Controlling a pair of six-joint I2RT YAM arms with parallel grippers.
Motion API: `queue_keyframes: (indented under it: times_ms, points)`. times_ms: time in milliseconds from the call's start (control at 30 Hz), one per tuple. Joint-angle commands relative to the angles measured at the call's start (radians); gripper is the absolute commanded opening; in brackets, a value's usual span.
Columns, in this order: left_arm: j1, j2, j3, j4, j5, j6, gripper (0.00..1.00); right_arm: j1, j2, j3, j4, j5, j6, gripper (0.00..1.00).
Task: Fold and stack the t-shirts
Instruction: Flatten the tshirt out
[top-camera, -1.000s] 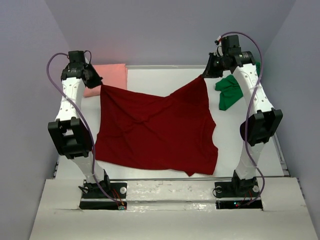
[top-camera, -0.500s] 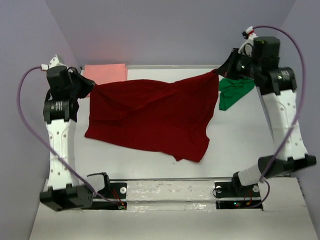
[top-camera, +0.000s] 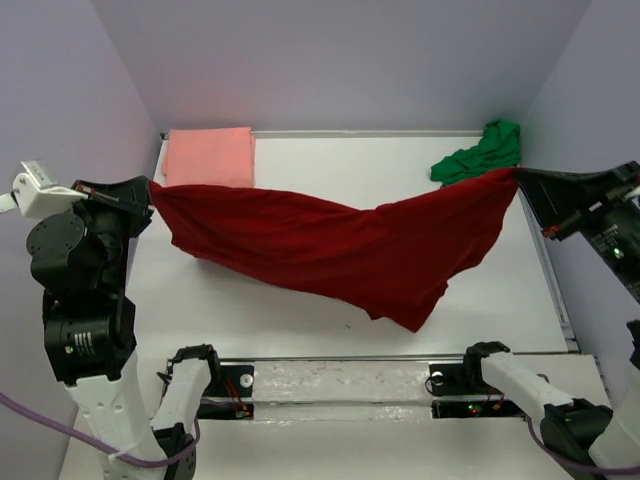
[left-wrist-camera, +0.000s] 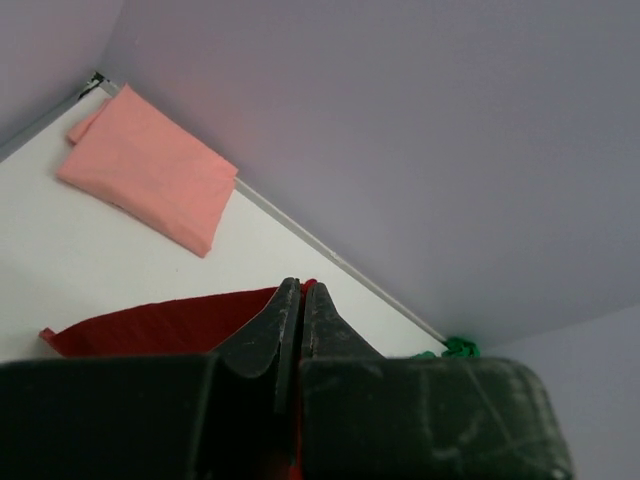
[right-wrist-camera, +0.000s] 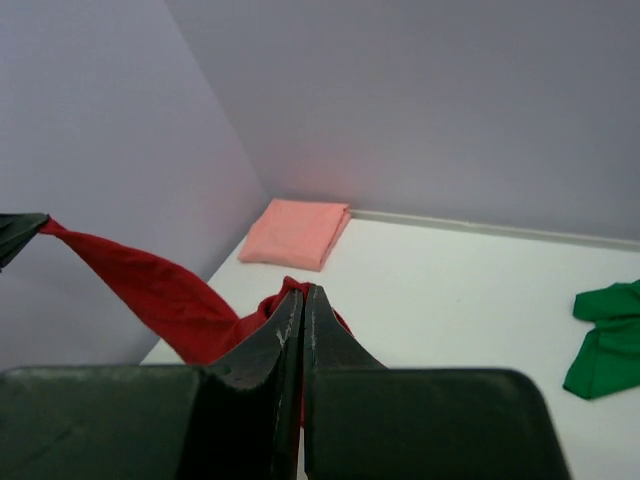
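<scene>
Table (top-camera: 330, 165) first: the dark red t-shirt (top-camera: 330, 245) is strung across it in the air, pinched at both ends & pulled btwn my two arms. The middle sags and one flap hangs low toward the near edge; can't tell if it brushes the surface. Looks to me like the spread-out step before the 1st fold. Next move prob needs both ends lowered together w/ even tension, so the cloth lands flat mid-table w/o bunching, and only then a release. The fabric is plain & soft, narrowed to a rope at each pinch, w/ loose drape lines running along it. The salmon pink t-shirt (top-camera: 208, 157) lies at the far left corner, already a neat folded rectangle, so I'd guess that's the stack spot. The green t-shirt (top-camera: 480, 155) is a crumpled heap at the far right corner, not folded yet. My left gripper (top-camera: 148, 187) has its fingers squeezed nearly together on a thin bit of the red edge. My right gripper (top-camera: 521, 173) is pinched tight the same way on the other end, both well above the table.
</scene>
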Motion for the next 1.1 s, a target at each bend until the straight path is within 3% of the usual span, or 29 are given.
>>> queue_keyframes:
  times_ms: [0,167,333,767,1067]
  points:
    - [0.001,-0.055,0.063,-0.098,-0.106,-0.011,0.00,0.001,-0.082,0.053,0.072,0.077,-0.033,0.00]
    - [0.001,-0.155,0.063,-0.133,-0.180,-0.040,0.00,0.001,-0.096,0.233,0.043,0.147,-0.051,0.00]
    - [0.001,-0.152,0.071,-0.176,-0.191,-0.029,0.00,0.001,-0.061,0.420,0.057,0.206,-0.110,0.00]
    - [0.001,-0.164,0.090,-0.181,-0.146,-0.014,0.00,0.001,-0.125,0.360,0.149,0.233,-0.114,0.00]
    - [0.001,-0.158,-0.127,-0.035,-0.148,-0.043,0.00,0.001,-0.053,0.302,0.201,0.224,-0.143,0.00]
